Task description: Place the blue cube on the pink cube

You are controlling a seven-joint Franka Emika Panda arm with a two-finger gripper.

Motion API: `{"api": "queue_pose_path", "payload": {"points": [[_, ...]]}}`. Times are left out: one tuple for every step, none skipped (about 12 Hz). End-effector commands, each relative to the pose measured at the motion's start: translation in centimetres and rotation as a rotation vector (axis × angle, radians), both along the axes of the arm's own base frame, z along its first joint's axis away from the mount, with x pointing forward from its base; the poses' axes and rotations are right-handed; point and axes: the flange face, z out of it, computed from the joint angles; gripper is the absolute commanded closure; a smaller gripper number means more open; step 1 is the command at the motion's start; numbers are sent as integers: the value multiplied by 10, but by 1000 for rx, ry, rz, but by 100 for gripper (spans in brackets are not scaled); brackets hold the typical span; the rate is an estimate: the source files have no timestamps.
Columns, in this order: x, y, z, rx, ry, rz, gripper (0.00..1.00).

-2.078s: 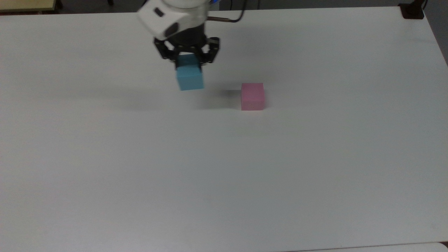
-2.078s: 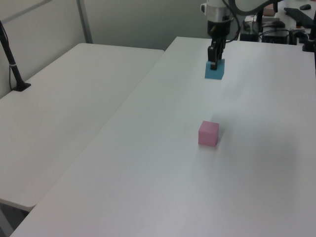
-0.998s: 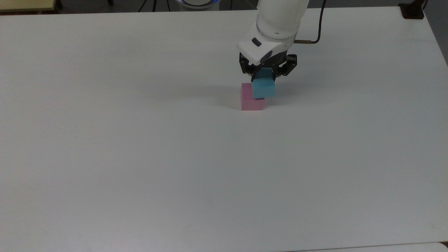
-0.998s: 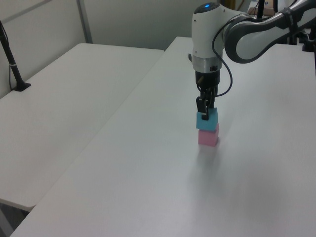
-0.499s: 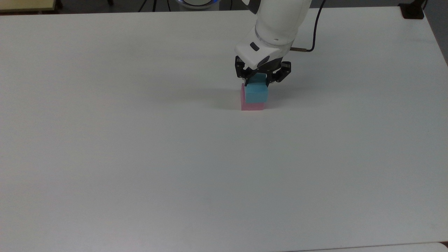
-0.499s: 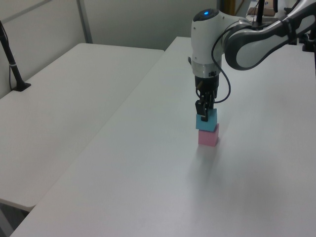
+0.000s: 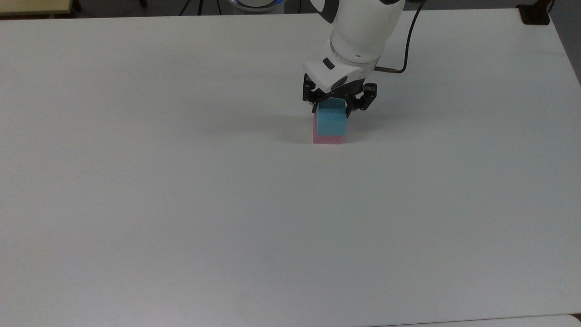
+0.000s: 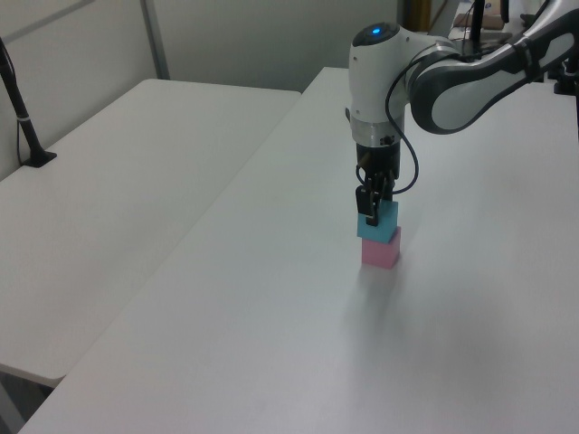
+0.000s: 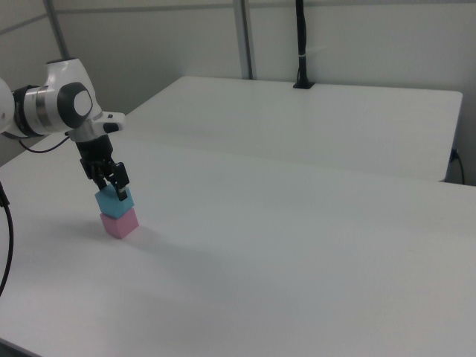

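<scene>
The blue cube (image 7: 332,123) sits squarely on top of the pink cube (image 7: 327,139), which rests on the white table (image 7: 227,204) right of centre in the top view. My gripper (image 7: 332,109) comes straight down over the stack, its black fingers against the blue cube's two sides, shut on it. The left view has the blue cube (image 8: 379,226) on the pink cube (image 8: 381,253) under the gripper (image 8: 372,215). In the right view the gripper (image 9: 113,187) holds the blue cube (image 9: 115,199) above the pink cube (image 9: 120,223).
A second white table (image 8: 118,181) adjoins along the left view's left, with a black post (image 8: 23,117) on it. A black cable (image 7: 405,50) trails from the arm. A dark clamp (image 7: 535,13) sits at the table's far right corner in the top view.
The gripper carried the blue cube from the top view's left over to the pink cube, then lowered and shifted it slightly left until it sat aligned on top.
</scene>
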Motion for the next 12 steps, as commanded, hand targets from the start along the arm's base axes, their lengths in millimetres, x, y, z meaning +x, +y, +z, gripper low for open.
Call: {"api": "queue_pose_path", "payload": {"points": [[-2, -4, 10, -18, -32, -34, 0], [-3, -6, 20, -22, -35, -39, 0], [-5, -8, 34, -26, -43, -45, 0], [-9, -16, 55, -33, -42, -60, 0], [-10, -35, 81, -41, -45, -95, 0], [-14, -45, 97, -43, -42, -112, 0], [-17, -55, 113, -42, -53, -117, 0], [-22, -71, 133, -48, -64, -114, 0], [-27, -92, 149, -43, -62, -116, 0], [-32, -115, 166, -23, -60, -105, 0], [-38, -143, 180, 1, -45, -92, 0], [-46, -172, 193, 32, -32, -67, 0]]}}
